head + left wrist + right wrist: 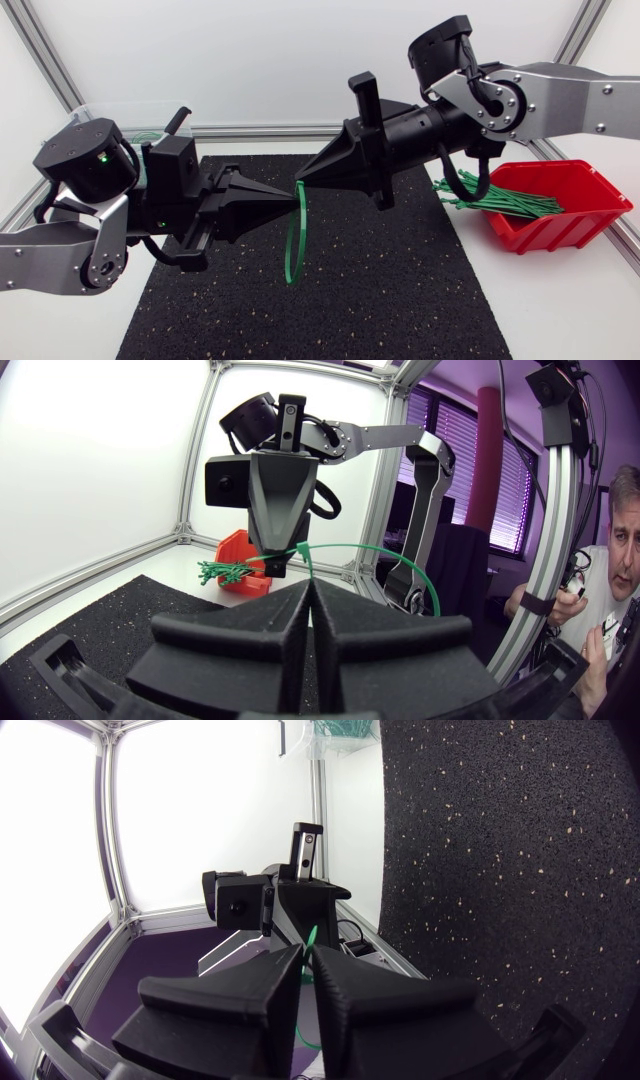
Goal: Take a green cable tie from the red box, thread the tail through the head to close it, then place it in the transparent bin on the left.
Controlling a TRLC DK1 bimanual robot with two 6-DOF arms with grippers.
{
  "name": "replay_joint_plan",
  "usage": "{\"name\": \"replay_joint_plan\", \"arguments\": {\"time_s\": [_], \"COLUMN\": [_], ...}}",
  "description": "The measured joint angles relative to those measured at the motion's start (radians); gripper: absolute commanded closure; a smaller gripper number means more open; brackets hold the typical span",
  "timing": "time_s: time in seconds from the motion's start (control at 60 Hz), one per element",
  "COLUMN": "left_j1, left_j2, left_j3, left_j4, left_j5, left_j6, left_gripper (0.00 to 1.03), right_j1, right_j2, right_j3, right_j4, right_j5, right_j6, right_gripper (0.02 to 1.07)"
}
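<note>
One green cable tie (291,268) was held in the air above the black mat (400,290), hung as a narrow loop from the point where both grippers met tip to tip. Its upper end was pinched by the right gripper (303,184), fingers clenched on it, and by the left gripper (283,199), likewise closed upon it. Threading was judged the step in hand; whether the tail had passed the head could not be told. Next, the tail would need drawing through, then the tie carried to the transparent bin (85,112) behind the left arm. More ties were seen in the red box (580,215).
</note>
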Motion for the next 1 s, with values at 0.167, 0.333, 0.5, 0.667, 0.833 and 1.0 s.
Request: {"name": "replay_joint_plan", "arguments": {"time_s": [0.167,0.333,0.5,0.667,0.833,1.0], "left_j1": [0.000,-0.005,-0.024,-0.041,-0.049,-0.046], "left_j2": [0.000,-0.002,-0.026,-0.062,-0.077,-0.047], "left_j3": [0.000,-0.001,-0.011,-0.029,-0.034,-0.032], "left_j4": [-0.001,-0.005,-0.009,-0.019,-0.024,-0.022], "left_j5": [0.000,-0.002,-0.016,-0.034,-0.034,-0.030], "left_j6": [0.000,0.000,0.000,-0.001,-0.001,-0.001], "left_gripper": [1.00,1.00,1.00,1.00,1.00,1.00], "right_j1": [0.001,0.001,0.001,0.001,0.001,0.008], "right_j2": [-0.006,-0.007,-0.007,0.012,0.033,0.019], "right_j3": [0.000,0.000,0.000,0.002,0.004,0.004], "right_j4": [0.005,0.004,0.003,-0.002,-0.004,-0.008], "right_j5": [0.022,0.032,0.049,0.067,0.090,0.110], "right_j6": [-0.001,-0.001,-0.008,-0.015,-0.023,-0.033], "right_gripper": [1.01,1.01,1.01,1.01,1.01,1.01]}}
